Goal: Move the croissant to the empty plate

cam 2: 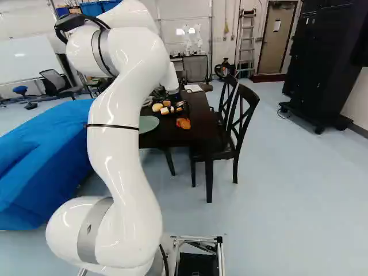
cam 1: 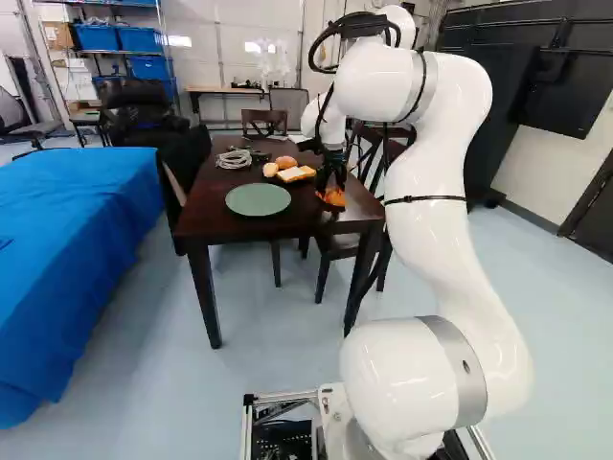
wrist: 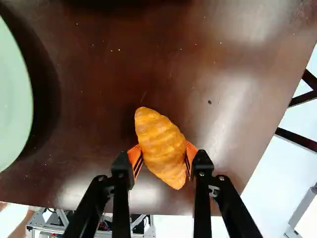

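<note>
Clasps a croissant (wrist: 161, 148) between two black fingers (cam 1: 341, 178) near the tabletop's (cam 1: 215, 217) near right corner. Grips with orange pads (wrist: 134, 154), pressed to the croissant's opposite sides about midway along. Set apart by only the width of the croissant, well short of wide open. Leans the croissant aslant in that hold, one tapered end poking out ahead of the fingers, the other back between them. Cannot tell for sure whether clear of the tabletop or touching beneath.

Seen in the left base view to the left of the croissant, near the tabletop's near edge: a round, pale green plate (cam 1: 258, 199), apart from both the croissant and the fingers. Behind the plate, toward the tabletop's far edge: two rounded rolls (cam 1: 270, 170) and a flat orange-and-white piece of food (cam 1: 296, 173), grouped close together. Farther to the left, behind the plate and near the far left corner: a coiled pale cable (cam 1: 234, 159).

Along the tabletop's right edge: dark wooden chairs (cam 2: 248, 94). Off past the left edge, in both base views: a broad blue cloth (cam 1: 77, 249).
</note>
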{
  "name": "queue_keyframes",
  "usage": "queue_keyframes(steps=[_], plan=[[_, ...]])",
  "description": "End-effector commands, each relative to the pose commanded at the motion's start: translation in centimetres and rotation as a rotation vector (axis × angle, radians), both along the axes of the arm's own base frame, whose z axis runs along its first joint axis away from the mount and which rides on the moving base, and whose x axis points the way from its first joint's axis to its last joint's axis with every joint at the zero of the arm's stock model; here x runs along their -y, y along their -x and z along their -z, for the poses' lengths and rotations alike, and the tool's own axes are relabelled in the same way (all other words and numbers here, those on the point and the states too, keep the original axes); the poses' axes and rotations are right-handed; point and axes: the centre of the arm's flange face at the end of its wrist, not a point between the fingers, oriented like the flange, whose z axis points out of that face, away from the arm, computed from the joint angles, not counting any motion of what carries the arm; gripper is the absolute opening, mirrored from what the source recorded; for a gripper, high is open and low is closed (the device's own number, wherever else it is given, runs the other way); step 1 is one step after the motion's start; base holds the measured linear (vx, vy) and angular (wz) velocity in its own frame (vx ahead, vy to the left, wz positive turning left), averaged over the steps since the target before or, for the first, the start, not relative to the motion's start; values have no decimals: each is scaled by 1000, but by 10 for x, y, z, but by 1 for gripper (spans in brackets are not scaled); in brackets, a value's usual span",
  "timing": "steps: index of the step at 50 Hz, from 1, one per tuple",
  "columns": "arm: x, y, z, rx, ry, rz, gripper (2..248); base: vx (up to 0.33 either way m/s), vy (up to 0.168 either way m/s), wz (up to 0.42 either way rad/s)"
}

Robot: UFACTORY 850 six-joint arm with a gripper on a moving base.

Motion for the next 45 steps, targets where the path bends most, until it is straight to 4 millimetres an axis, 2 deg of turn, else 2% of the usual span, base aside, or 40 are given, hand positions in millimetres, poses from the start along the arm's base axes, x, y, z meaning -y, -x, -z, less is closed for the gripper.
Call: queue_keyframes(steps=[14, 15, 45], plan=[[0, -1, 0, 6, -1, -1, 104, 0, 0, 0], [0, -1, 0, 6, -1, -1, 96, 0, 0, 0], [0, -1, 0, 6, -1, -1, 94, 0, 0, 0]])
